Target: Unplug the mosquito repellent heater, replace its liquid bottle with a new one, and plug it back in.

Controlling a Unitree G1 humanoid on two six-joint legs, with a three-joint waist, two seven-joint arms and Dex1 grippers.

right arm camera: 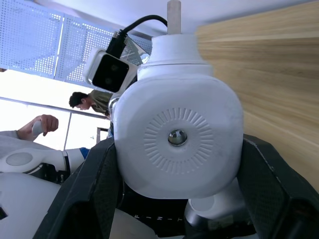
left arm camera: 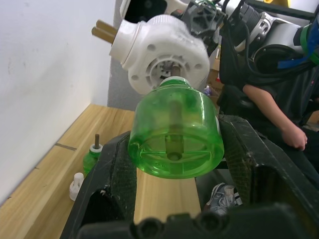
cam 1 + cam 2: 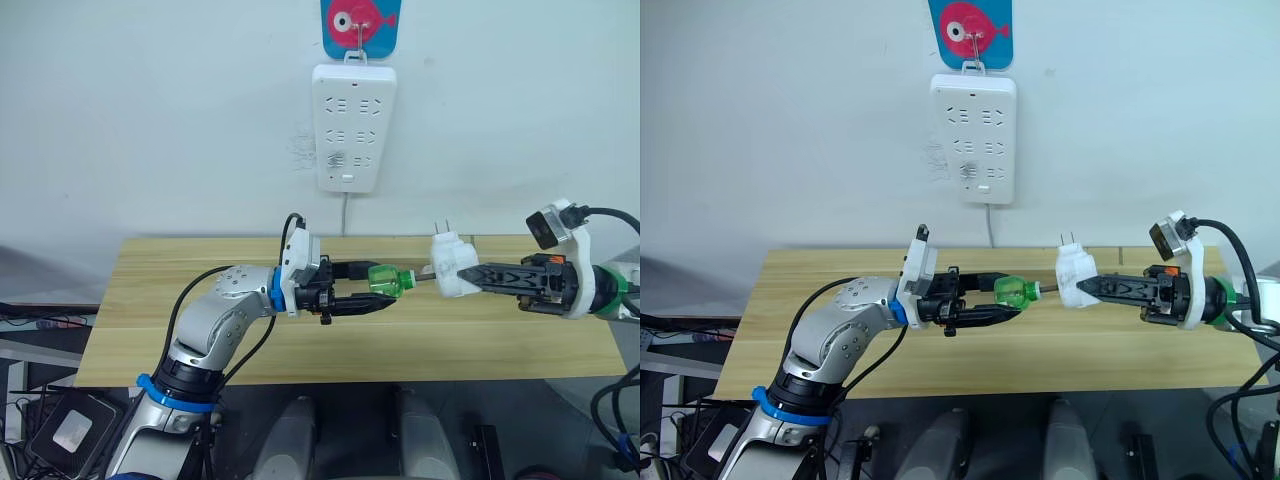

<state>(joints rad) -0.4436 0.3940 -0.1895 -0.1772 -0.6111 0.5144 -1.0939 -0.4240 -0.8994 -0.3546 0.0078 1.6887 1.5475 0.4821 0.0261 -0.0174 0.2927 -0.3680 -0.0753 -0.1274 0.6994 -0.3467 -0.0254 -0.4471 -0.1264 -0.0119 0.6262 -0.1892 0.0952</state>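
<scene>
Two grippers meet above the wooden table (image 3: 150,330), with the mosquito repellent heater (image 3: 452,268) between them in mid-air. The right gripper (image 3: 470,280) pinches the white drum from its right side; its plug prongs stick upward, and its holed face turns toward the robot's left. Facing that hole is a green liquid bottle (image 3: 388,281), lying sideways with its long axis level and its neck toward the heater, clamped between the left gripper (image 3: 385,290) fingers.

The left wrist view shows the bottle's wick entering the heater's opening, plus a second green bottle (image 2: 92,158) and a small white cap (image 2: 76,183) standing on the table near the wall. The right wrist view shows the heater's ribbed round back. On the wall hangs a white power strip (image 3: 353,127) under a blue fish-picture hook (image 3: 360,25). No lettering is legible.
</scene>
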